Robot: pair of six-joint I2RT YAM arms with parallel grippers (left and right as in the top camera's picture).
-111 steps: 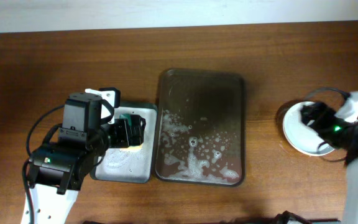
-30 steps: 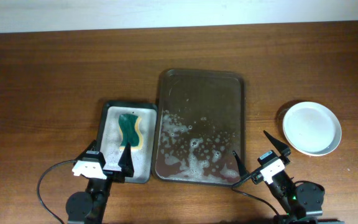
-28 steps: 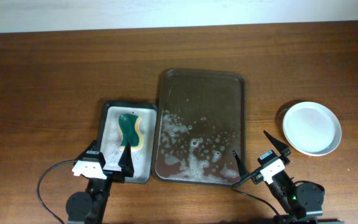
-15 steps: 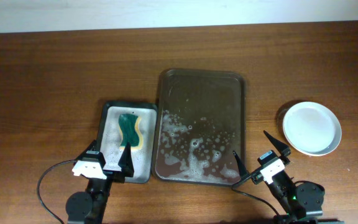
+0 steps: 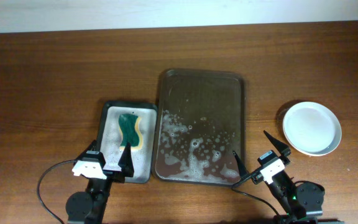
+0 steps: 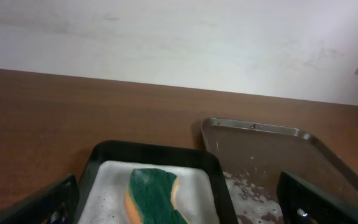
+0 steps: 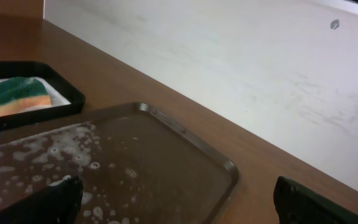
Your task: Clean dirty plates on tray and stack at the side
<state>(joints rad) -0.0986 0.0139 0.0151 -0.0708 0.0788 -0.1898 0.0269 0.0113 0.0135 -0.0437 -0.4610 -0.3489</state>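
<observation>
While both arms are held raised by the near edge of the tray (image 5: 201, 93), the left gripper (image 5: 109, 153), just off the tray's near left corner, has its fingers spread wide and grips nothing. The right gripper (image 5: 251, 147), at the tray's near right corner, is spread the same way and is empty. The tray lies on the wooden table (image 5: 55, 74) with soapy foam over its near half. Right of the tray and apart from it sit the plates (image 5: 311, 128), clean and white. From above they read as one round shape, so their count cannot be told. Just beside the tray's left side, a small grey tray (image 5: 112, 163) holds a green and yellow sponge (image 5: 130, 129).
</observation>
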